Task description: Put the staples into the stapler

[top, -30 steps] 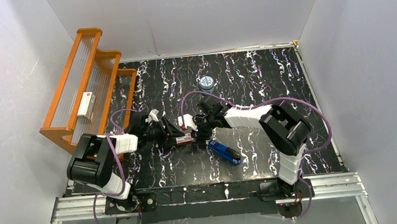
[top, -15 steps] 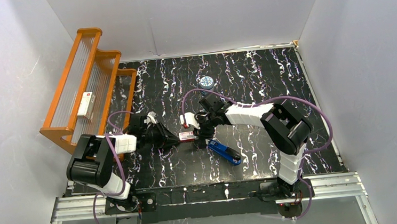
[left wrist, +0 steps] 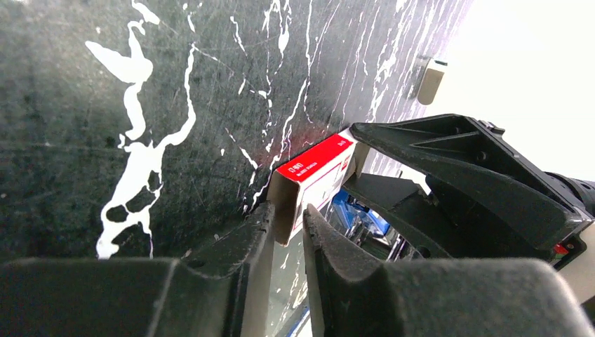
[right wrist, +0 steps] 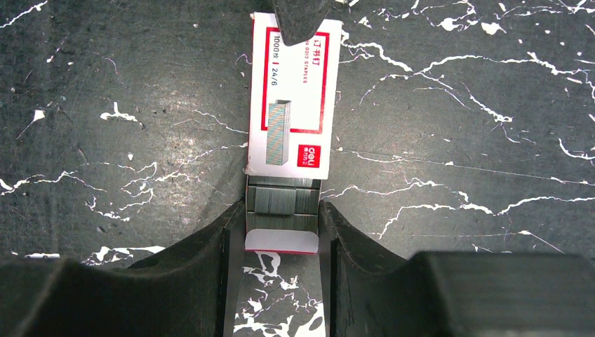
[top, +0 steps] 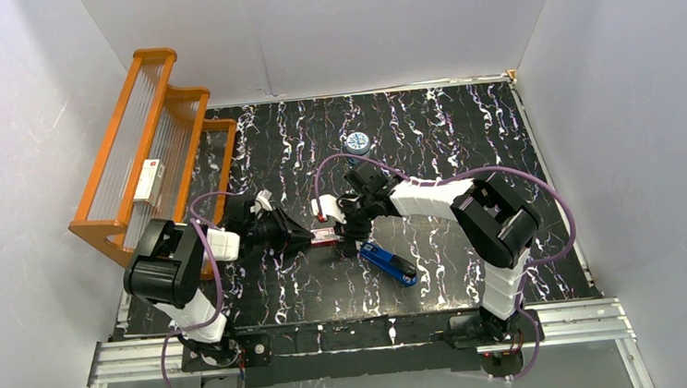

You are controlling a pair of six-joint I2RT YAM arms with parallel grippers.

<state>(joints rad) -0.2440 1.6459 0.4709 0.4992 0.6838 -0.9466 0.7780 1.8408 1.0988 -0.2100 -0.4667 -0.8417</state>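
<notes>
Drawer-pull on staple box (top: 325, 237), held mid-counter (top: 466, 147) between both arms, near stapler (top: 388, 263) but not touching it. Cannot tell whether the box rests on the counter or hangs just above.

- Left jaws: clamped on far end of red-and-white sleeve (right wrist: 291, 91).
- Right jaws: clamped across sides of pale tray (right wrist: 282, 242), which is partway out, with silvery staples (right wrist: 282, 200) exposed.

Doing it well, my judgement:
- Draw the two arms apart straight along the box's long axis. Any twist would likely jam tray in sleeve.
- Hold the sleeve lightly, since squeezed cardboard pinches the tray.
- Keep the tray level, open side up, or the strips may spill.
- Slow near the end so the tray comes free without a jerk.
- Stapler looks shut, so opening it is probably yet to do.

Count:
- staple box: one (one sleeve, one tray)
- staple strips: several, number unreadable
- stapler: one
- round blue-topped item (top: 357, 141): one
- orange rack (top: 158, 56): one
- white box (top: 147, 182) on rack: one
- arms: two
</notes>
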